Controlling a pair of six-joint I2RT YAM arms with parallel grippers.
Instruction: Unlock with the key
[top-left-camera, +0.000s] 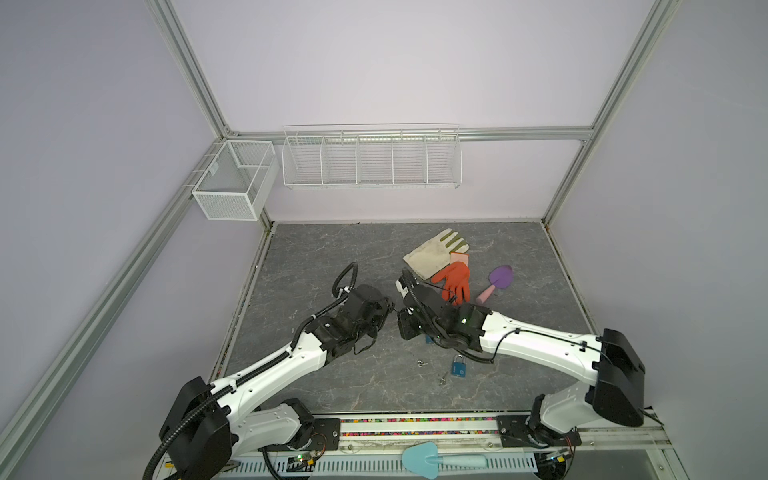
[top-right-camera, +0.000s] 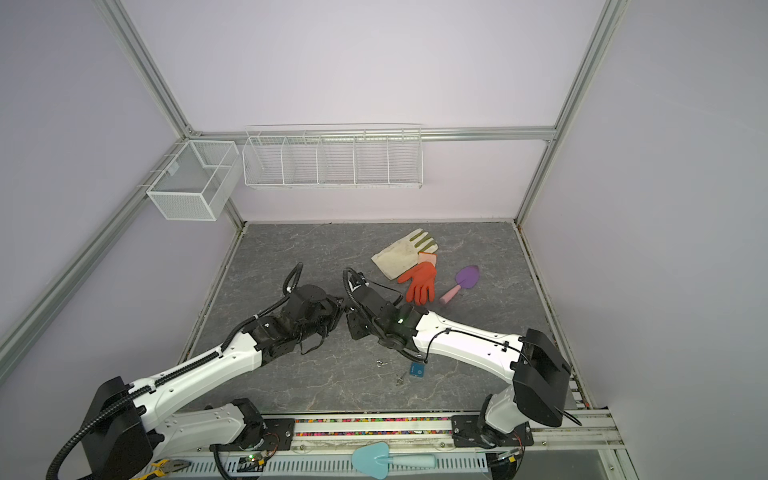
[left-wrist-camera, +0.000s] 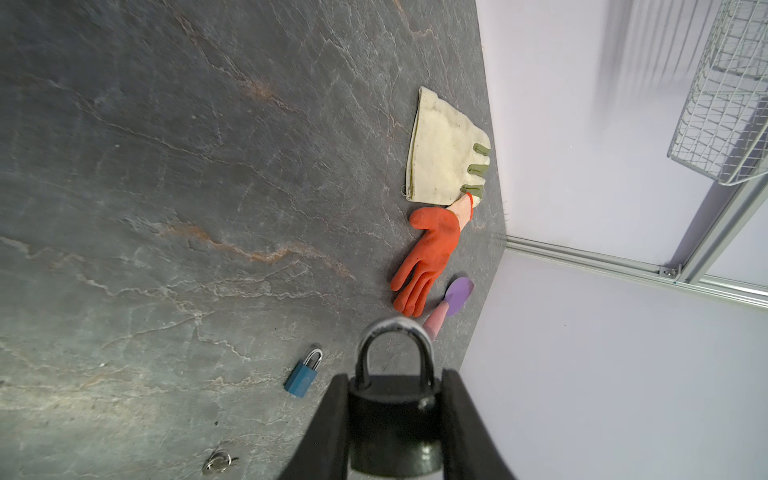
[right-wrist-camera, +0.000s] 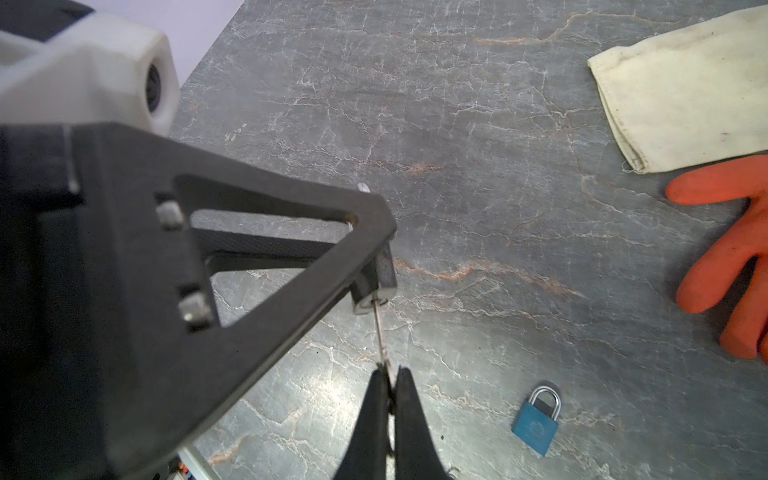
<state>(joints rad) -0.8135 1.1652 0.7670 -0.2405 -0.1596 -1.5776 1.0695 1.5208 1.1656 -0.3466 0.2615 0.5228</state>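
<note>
At the bottom of the right wrist view, the right fingers (right-wrist-camera: 409, 415) pinch the key (right-wrist-camera: 381, 336), its tip at the black padlock's (left-wrist-camera: 392, 419) keyway mid-frame. The left fingers (left-wrist-camera: 328, 428) clamp the lock body, likely bracing it for the turn. Farther off, lower right, a blue padlock (right-wrist-camera: 536, 419) lies on the desk (right-wrist-camera: 498, 124).

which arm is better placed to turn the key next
Right. The right jaws are shut on the key, whose tip meets the keyhole of the black padlock; the left jaws only clamp its body.
</note>
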